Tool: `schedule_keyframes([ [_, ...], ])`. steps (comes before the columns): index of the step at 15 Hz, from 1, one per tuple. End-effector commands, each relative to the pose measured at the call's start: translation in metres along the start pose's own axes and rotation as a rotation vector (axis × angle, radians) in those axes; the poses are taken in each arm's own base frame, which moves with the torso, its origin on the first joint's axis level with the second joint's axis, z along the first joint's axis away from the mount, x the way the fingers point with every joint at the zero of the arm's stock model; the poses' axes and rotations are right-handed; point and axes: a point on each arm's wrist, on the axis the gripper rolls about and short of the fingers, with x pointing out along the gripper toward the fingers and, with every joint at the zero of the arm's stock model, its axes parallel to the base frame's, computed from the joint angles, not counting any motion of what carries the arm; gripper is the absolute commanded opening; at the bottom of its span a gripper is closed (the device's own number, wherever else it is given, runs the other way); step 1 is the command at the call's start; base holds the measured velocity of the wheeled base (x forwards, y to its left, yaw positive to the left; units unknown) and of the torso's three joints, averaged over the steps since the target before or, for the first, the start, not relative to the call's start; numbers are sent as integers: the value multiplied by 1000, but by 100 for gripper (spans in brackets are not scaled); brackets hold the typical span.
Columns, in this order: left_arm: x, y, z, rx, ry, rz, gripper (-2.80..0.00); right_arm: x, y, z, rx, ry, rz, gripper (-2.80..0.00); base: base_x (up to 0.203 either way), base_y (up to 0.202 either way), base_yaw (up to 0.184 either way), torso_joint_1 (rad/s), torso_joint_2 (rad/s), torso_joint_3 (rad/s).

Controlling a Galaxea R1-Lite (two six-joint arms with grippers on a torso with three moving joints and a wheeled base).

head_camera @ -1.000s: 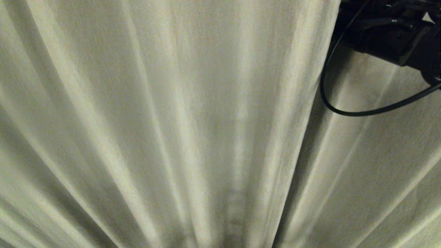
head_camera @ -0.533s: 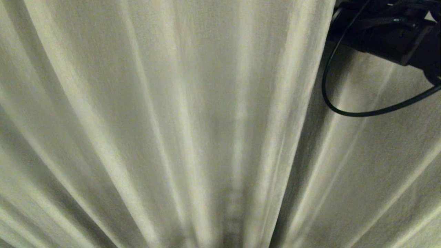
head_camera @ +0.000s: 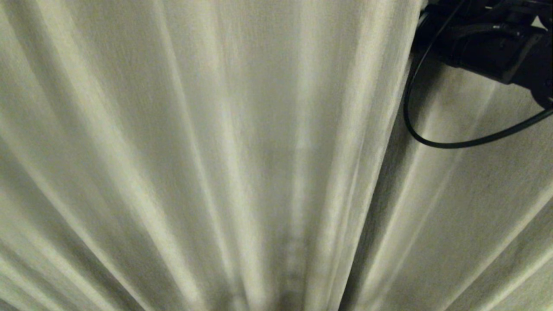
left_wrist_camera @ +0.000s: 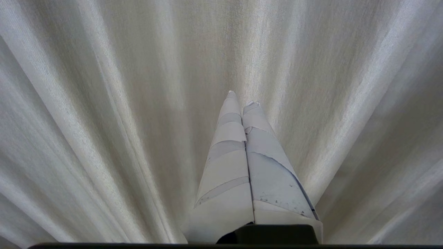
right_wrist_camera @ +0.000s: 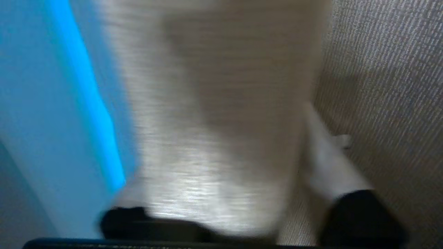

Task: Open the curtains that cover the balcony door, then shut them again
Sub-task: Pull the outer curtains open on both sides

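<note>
Two cream curtains (head_camera: 216, 151), one black cable (head_camera: 453, 142), two end effectors (left_wrist_camera: 242, 100) (right_wrist_camera: 322, 152)

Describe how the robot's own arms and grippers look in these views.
The left gripper has two long tapered fingers wrapped in pale, torn tape with dark specks, on a black base. The right arm is a black housing with a thin black cable looping below it.

Pleated curtains (head_camera: 242, 142) close across everything ahead, one fold bunched between the right claw's (right_wrist_camera: 242, 193) fingers.
</note>
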Motion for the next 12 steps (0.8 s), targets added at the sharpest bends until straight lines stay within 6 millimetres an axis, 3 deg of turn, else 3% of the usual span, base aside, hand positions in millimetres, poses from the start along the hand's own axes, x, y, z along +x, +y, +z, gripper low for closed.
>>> schedule_keyframes([
  [1, 0, 0, 0, 0, -1, 1, -280, -1, 3, 2, 2, -7, 8, -280, 0, 0, 0, 0, 0, 0],
  [5, 0, 0, 0, -2, -1, -1, -280, -1, 6, 2, 4, -6, 16, -280, 0, 0, 0, 0, 0, 0],
  [12, 0, 0, 0, -1, -1, 1, -280, -23, 3, 23, -7, -54, -16, -280, 0, 0, 0, 0, 0, 0],
])
